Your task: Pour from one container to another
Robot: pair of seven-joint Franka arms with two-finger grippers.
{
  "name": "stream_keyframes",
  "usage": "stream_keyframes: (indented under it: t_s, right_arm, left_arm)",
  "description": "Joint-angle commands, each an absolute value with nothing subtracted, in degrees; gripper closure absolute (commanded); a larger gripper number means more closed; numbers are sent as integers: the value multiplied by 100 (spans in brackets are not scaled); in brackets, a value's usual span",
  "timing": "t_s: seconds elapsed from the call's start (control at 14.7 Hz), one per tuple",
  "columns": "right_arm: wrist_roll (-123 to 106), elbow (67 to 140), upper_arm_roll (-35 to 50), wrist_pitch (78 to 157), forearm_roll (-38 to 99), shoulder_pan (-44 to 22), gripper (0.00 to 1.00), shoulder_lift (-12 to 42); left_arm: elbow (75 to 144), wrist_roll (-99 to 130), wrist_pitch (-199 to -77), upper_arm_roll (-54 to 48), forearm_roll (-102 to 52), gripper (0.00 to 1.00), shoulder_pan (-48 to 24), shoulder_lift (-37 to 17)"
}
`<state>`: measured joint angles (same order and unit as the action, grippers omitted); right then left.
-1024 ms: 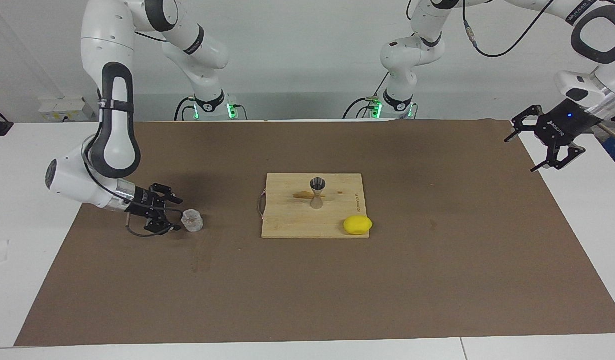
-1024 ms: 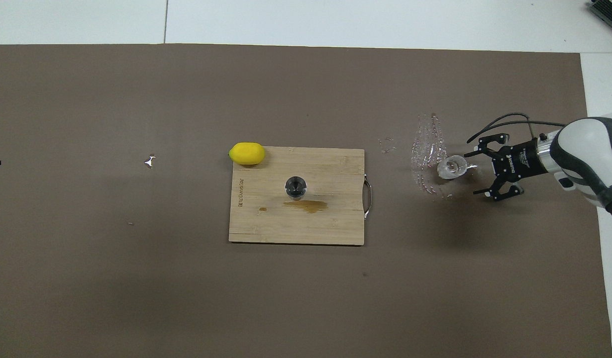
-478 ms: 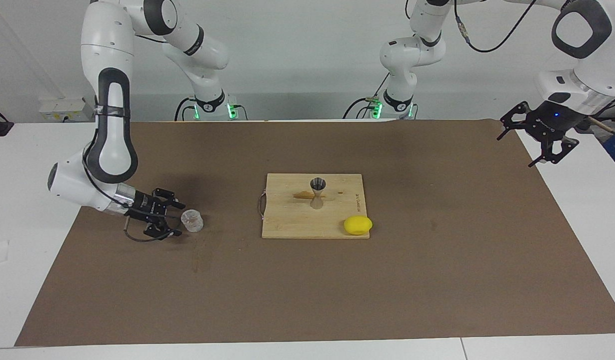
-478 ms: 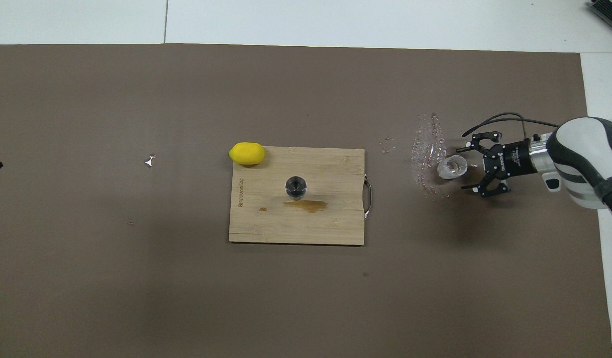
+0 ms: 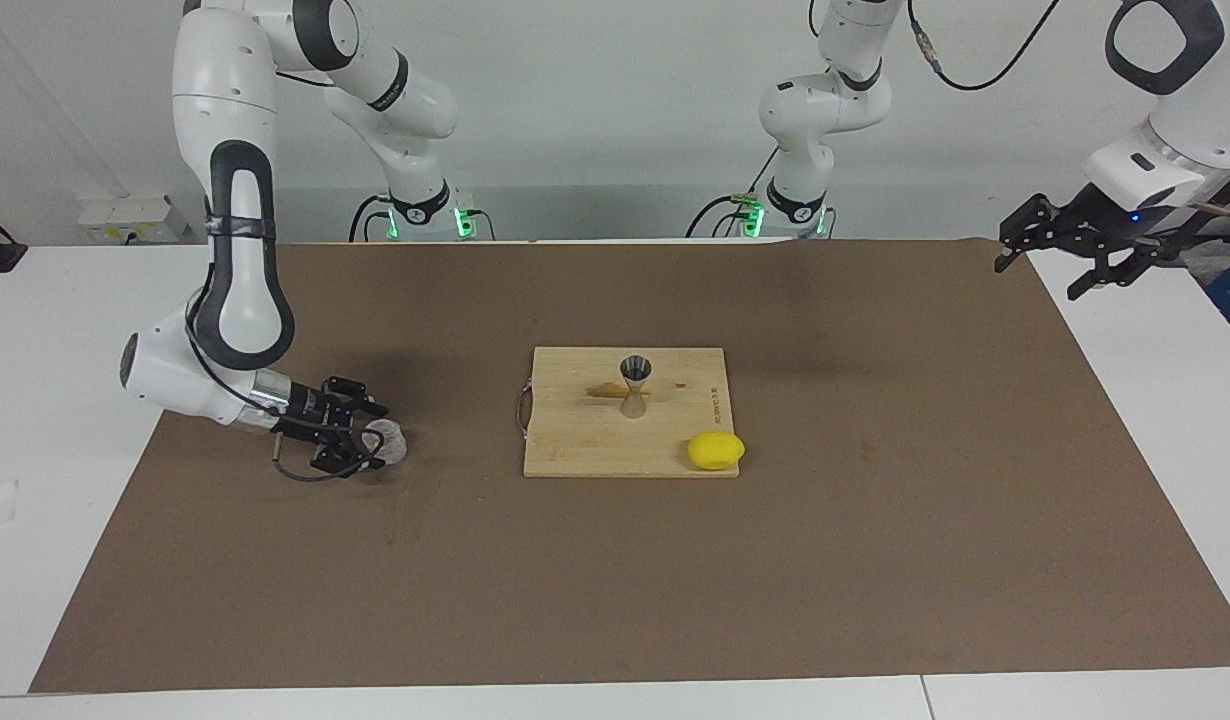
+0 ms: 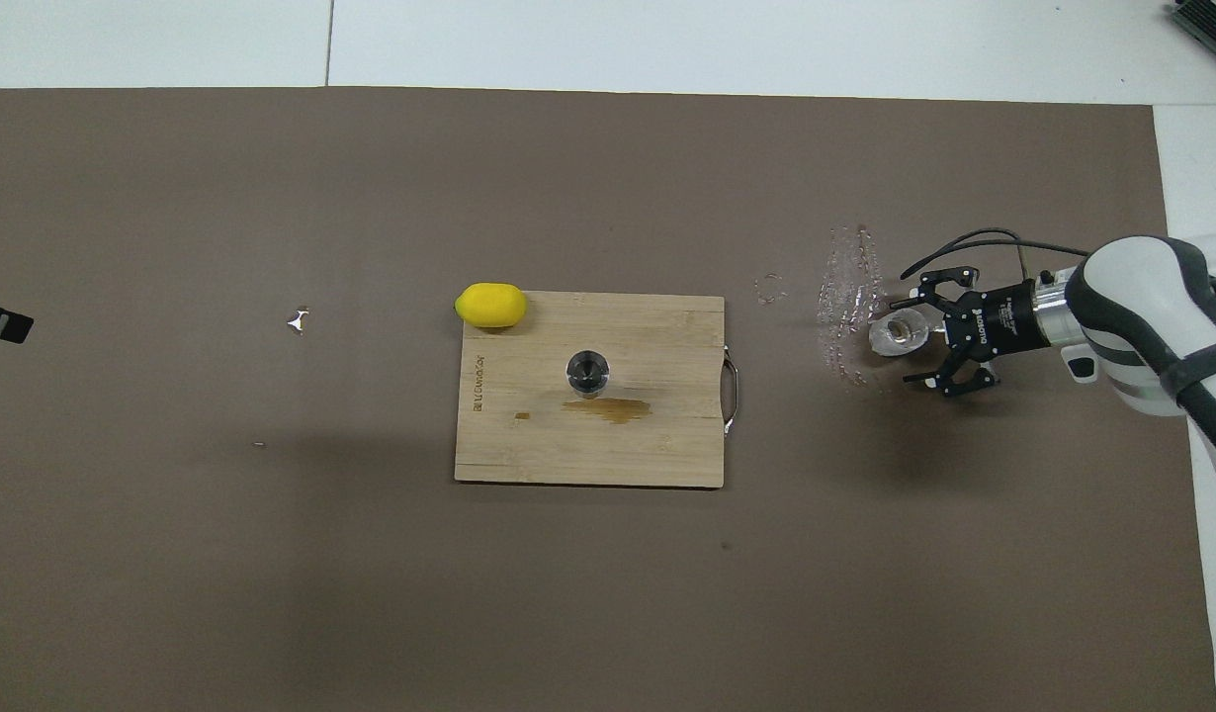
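Pouring has not begun: the right claw (image 5: pixel 360 442) lies low on the counter (image 5: pixel 875 560) near the right arm's end, fingers apart on either side of the glass cup (image 5: pixel 389 443), which appears tipped and not yet clamped or lifted. The jigger (image 5: pixel 634 385) stands upright on the cutting board (image 5: pixel 575 440) at mid-counter, a lemon (image 5: pixel 715 450) at the board's corner. Count: one cup, one jigger, one board, one lemon; the left claw (image 5: pixel 1060 250) waits spread wide above the counter's left-arm edge.
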<state>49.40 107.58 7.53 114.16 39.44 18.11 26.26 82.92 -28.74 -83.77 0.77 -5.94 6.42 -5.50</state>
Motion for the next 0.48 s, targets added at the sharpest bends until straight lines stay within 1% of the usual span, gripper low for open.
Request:
stream_keyframes:
  t_s: [0.0, 0.07, 0.14, 0.2, 0.41]
  right_arm:
    - [4895, 10863, 773, 11558, 4218, 1846, 29, 2584]
    - [5078, 10855, 773, 11566, 4428, 1846, 61, 2584]
    - [5437, 10846, 765, 11593, 4551, 1846, 87, 2584]
    - [5536, 10828, 773, 11593, 4561, 1846, 99, 2584]
    - [5607, 10793, 791, 11584, 4562, 1811, 100, 2496]
  left_arm:
    - [8508, -2374, -8279, 132, -379, 0, 650, -291]
    - [8517, -2042, -8323, 132, -282, 0, 676, -255]
    - [8508, -1456, -8358, 132, -203, 0, 677, -237]
    - [8499, -946, -8367, 132, -150, 0, 607, -203]
    - [8464, -703, -8429, 53, -132, 0, 432, -167]
